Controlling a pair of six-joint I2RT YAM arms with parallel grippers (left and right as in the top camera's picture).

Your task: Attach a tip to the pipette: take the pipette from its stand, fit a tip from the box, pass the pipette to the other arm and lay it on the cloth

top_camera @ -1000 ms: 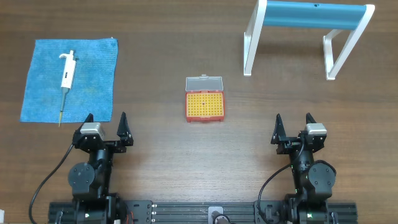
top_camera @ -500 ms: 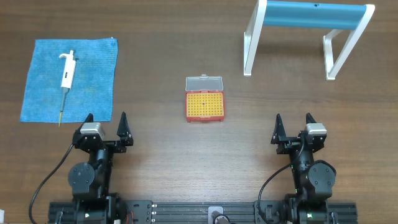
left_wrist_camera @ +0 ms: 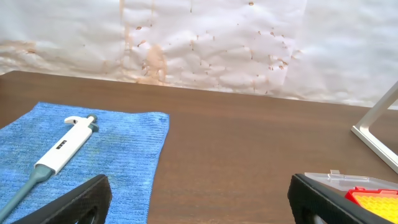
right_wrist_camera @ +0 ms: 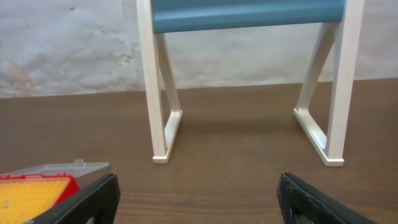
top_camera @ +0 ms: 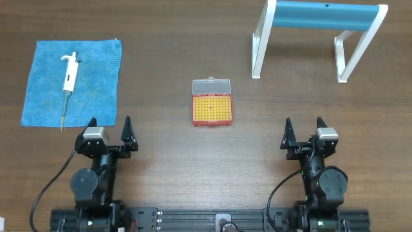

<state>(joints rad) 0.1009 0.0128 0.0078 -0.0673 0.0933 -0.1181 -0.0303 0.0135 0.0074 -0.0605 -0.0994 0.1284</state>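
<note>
Wooden tabletop (top_camera: 161, 58): pipette (top_camera: 69, 75), tip (top_camera: 63, 120) fitted, lies on cloth (top_camera: 98, 77) left of tip box (top_camera: 211, 110); left pincer (top_camera: 109, 121) and right pincer (top_camera: 303, 121) spread, empty. Task seemingly complete; nothing remains.

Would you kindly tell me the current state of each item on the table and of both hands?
Blue fabric cloth: spread flat.
White plastic pipette: lying on the cloth, yellow tip fitted.
Orange tip box: clear lid open, tips exposed.
Blue-and-white stand: upright, empty.
Left hand: open, holding nothing.
Right hand: open, holding nothing.
</note>
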